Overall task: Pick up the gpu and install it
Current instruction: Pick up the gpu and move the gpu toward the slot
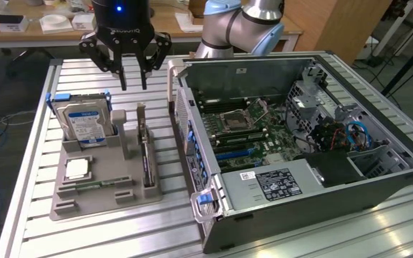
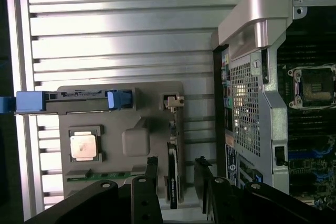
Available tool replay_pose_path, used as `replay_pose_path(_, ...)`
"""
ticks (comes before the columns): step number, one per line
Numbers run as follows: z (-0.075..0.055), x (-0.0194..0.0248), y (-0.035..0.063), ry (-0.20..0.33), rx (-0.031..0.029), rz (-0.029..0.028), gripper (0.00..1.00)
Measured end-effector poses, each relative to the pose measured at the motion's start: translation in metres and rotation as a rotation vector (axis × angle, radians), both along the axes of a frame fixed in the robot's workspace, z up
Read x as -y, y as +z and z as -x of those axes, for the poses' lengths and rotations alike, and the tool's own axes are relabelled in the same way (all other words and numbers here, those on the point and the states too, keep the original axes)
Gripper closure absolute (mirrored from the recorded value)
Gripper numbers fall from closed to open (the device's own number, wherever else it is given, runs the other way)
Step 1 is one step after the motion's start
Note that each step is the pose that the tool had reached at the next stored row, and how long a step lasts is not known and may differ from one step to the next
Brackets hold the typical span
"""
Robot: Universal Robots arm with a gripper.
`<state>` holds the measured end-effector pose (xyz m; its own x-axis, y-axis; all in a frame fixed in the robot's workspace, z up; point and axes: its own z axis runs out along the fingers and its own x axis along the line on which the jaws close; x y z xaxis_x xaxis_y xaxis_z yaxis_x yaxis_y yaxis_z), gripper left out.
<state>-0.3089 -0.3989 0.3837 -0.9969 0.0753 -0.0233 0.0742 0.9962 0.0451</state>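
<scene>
The gpu (image 1: 146,157) is a thin black card standing on edge in the right-hand slot of a grey holder tray (image 1: 109,200); its silver bracket end points toward the far side. My gripper (image 1: 134,86) hangs above the far end of the tray, well above the card, open and holding nothing. In the wrist view the gpu (image 2: 172,179) shows edge-on, lined up in the gap between my two black fingers (image 2: 151,170), and the gripper (image 2: 177,169) is apart from it.
The tray also carries a silver blue-labelled hard drive (image 1: 84,124), a CPU chip (image 1: 77,169) and a green RAM stick (image 1: 95,184). The open computer case (image 1: 300,145), with its motherboard (image 1: 253,134) exposed, lies at the exterior view's right on the slatted metal table (image 1: 120,236).
</scene>
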Motion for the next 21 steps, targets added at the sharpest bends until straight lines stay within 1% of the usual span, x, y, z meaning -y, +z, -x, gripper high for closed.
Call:
replay_pose_path(11, 0.0000, 0.0000, -0.0056, 0.000, 0.0001, -0.0001, 0.59)
replay_pose_path(15, 0.0000, 0.0008, -0.0079, 0.000, 0.0001, -0.0001, 0.59)
replay_pose_path(17, 0.0000, 0.0021, -0.0088, 0.000, -0.0001, 0.0001, 0.59)
replay_pose_path(21, 0.0000, 0.0066, -0.0104, 0.000, 0.0001, 0.0000, 0.59)
